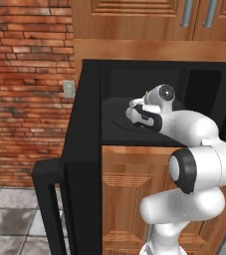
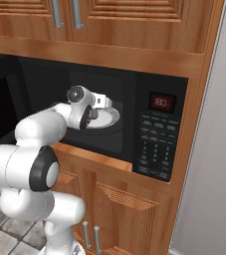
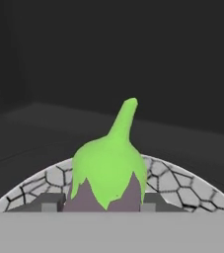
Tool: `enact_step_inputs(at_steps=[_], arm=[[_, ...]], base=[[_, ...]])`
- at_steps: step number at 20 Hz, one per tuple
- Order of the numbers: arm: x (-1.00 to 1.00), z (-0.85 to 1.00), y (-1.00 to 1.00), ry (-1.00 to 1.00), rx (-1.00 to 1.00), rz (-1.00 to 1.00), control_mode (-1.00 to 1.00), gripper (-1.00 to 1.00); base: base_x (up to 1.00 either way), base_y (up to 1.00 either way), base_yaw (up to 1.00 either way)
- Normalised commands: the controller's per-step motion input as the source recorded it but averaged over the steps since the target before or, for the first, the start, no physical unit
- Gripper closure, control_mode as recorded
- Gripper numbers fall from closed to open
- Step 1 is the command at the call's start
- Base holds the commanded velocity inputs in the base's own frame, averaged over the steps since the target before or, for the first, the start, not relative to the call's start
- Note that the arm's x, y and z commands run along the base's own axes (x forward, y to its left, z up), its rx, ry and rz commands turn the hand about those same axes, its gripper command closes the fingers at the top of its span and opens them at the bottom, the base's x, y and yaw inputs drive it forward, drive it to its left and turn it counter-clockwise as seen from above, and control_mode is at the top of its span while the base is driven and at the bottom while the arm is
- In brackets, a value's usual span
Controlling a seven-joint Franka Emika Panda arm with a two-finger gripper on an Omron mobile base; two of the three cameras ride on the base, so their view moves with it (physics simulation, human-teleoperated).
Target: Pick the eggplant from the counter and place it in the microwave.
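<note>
Inside the microwave [image 2: 134, 99], the eggplant's [image 3: 109, 173] stem apparently points toward its back wall.

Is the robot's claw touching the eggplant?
Touching. In the hand view the gripper is shut on the eggplant, fingertips pressed against both its sides, above the plate.

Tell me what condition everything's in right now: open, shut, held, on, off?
microwave: door open, display lit.
microwave door: swung wide open to the left.
gripper: shut on the eggplant, reaching inside the microwave.
eggplant: held, green stem pointing away from the hand, over the plate.
plate: lying flat inside the microwave.
upper cabinets: doors shut.
lower cabinets: doors shut.
</note>
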Motion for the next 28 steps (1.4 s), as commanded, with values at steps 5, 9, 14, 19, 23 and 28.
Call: enact_step_inputs(at_steps=[5, 9, 14, 19, 23, 28], arm=[[-0.13, -0.37, -0.14, 0.0, 0.01, -0.01, -1.0, -1.0], [-0.41, -0.11, -0.24, 0.0, 0.05, 0.0, -1.0, -1.0], [-0.41, 0.0, -0.21, -0.01, 0.06, -0.03, -1.0, -1.0], [-0.19, 0.0, -0.03, -0.01, 0.04, -0.04, -1.0, -1.0], [0.0, 0.0, 0.0, -0.01, 0.05, -0.05, -1.0, -1.0], [-0.12, 0.0, 0.0, -0.03, 0.03, -0.05, -1.0, -1.0]], base=[[0.0, 0.0, 0.0], [0.0, 0.0, 0.0], [0.0, 0.0, 0.0], [0.0, 0.0, 0.0], [0.0, 0.0, 0.0], [0.0, 0.0, 0.0]])
